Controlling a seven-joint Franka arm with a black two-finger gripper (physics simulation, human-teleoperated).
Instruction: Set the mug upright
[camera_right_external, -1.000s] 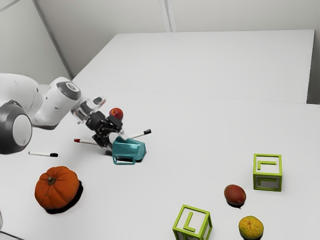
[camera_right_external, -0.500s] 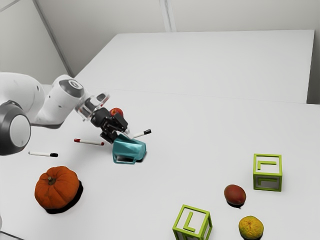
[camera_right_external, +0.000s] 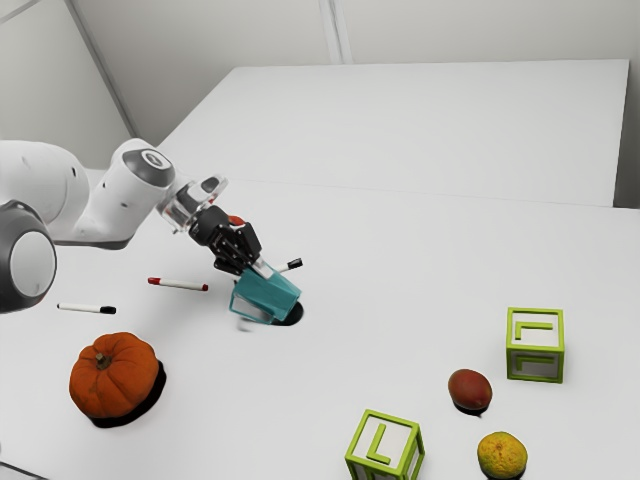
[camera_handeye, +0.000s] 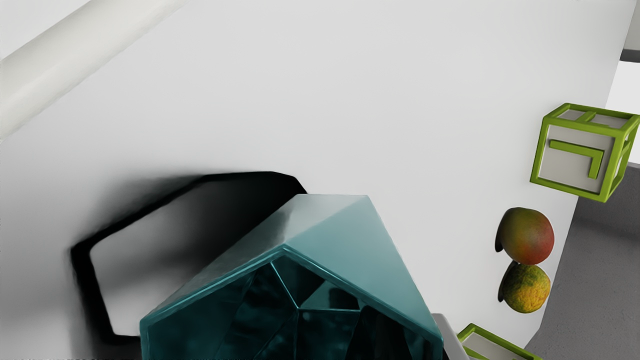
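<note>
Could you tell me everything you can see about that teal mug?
The mug is teal, with flat, angular sides and a squared-off loop handle. Its surface looks glossy, perhaps glazed or plastic, and darker inside. It is tilted, neither upright nor flat on its side, its open mouth facing up toward the arm. The robot's hand meets it at the mouth end. A black-capped marker lies near it, and its dark shadow falls on the table. I can't tell whether its base touches down.
</note>
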